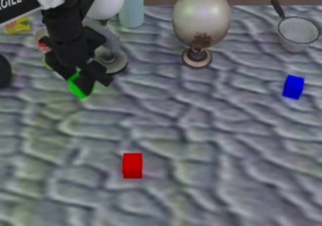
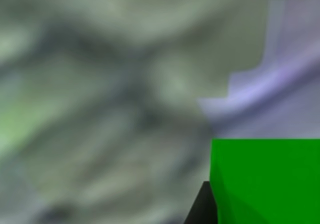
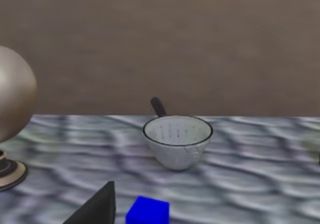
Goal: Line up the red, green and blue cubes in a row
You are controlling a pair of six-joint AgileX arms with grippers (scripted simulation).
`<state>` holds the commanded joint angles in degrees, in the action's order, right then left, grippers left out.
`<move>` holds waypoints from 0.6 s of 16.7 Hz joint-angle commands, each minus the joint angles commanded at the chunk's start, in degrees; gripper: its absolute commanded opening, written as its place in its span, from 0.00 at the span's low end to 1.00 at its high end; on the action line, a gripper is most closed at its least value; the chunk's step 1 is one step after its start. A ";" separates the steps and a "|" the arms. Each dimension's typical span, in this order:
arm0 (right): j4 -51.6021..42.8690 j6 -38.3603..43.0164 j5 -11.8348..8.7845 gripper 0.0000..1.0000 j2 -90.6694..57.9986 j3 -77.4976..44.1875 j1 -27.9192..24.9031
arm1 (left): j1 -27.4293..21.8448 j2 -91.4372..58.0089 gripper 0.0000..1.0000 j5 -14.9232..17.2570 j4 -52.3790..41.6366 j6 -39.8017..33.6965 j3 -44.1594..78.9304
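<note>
- The green cube (image 1: 79,86) sits in the upper left of the top view, half hidden under the left gripper (image 1: 83,82). Only its lower edges show below the black fingers.
- It is a cube, so it has no long axis. Its visible corner points down and to the left in the top view, so it sits turned against the frame's edges.
- The left gripper stands right over the green cube with dark fingers on both sides of it. I cannot tell whether they pinch it or only straddle it.
- In the left wrist view the green cube (image 2: 265,181) fills the lower right corner, with one dark fingertip (image 2: 202,209) touching its edge.
- The red cube (image 1: 132,165) lies alone on the table (image 1: 211,150), lower centre of the top view, squared to the frame and well apart from the left gripper.
- The blue cube (image 1: 293,86) lies at the right of the top view, slightly turned, below the strainer (image 1: 298,33).
- The right arm is out of the top view. Its wrist view shows the blue cube (image 3: 148,211) at the bottom edge, just beside one dark finger (image 3: 97,209), and whether the right gripper is spread or closed I cannot tell.
- A globe (image 1: 201,19) stands at upper centre, between the left gripper and the strainer.
</note>
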<state>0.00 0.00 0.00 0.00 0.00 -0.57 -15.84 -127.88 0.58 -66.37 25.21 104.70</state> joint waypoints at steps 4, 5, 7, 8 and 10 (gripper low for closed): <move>0.00 0.00 0.00 1.00 0.00 0.00 0.00 | 0.12 0.58 0.00 -0.01 -1.06 -0.03 0.84; 0.00 0.00 0.00 1.00 0.00 0.00 0.00 | -0.19 0.38 0.00 -0.03 -0.92 0.07 0.73; 0.00 0.00 0.00 1.00 0.00 0.00 0.00 | -0.67 0.41 0.00 -0.05 -0.94 -0.69 0.80; 0.00 0.00 0.00 1.00 0.00 0.00 0.00 | -1.40 0.47 0.00 -0.07 -0.95 -1.91 0.88; 0.00 0.00 0.00 1.00 0.00 0.00 0.00 | -3.68 0.69 0.00 -0.15 -1.08 -6.25 0.94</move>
<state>0.00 0.00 0.00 0.00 0.00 -0.57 -19.52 -127.19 0.42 -67.45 18.95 105.64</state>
